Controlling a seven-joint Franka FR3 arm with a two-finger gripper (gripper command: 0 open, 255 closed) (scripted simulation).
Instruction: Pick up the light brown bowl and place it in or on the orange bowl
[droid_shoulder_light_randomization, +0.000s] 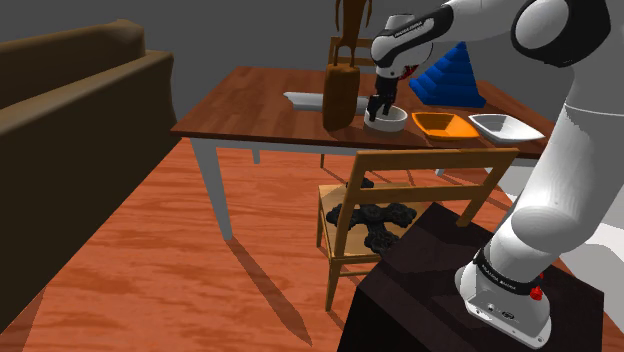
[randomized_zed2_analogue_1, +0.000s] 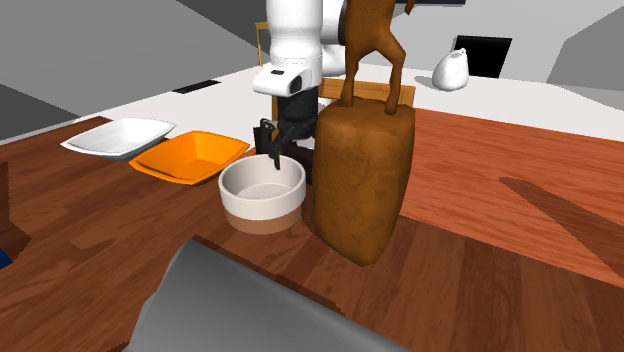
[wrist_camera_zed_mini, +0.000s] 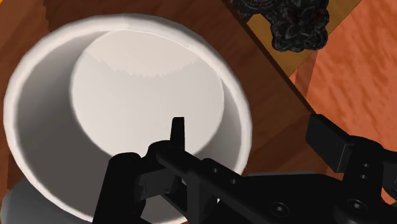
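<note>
White inside, light brown band at bottom: light brown bowl sits on wood table, between orange bowl and tall brown block. Block is just beside it. Gripper is down at bowl's rim, fingers apart, one inside bowl, one outside, rim not pinched yet. Guess: grip on thin rim only, so bowl may tip or slip when lifted. Block so close, bowl or hand may bump it. Let go too soon, bowl misses orange bowl.
</note>
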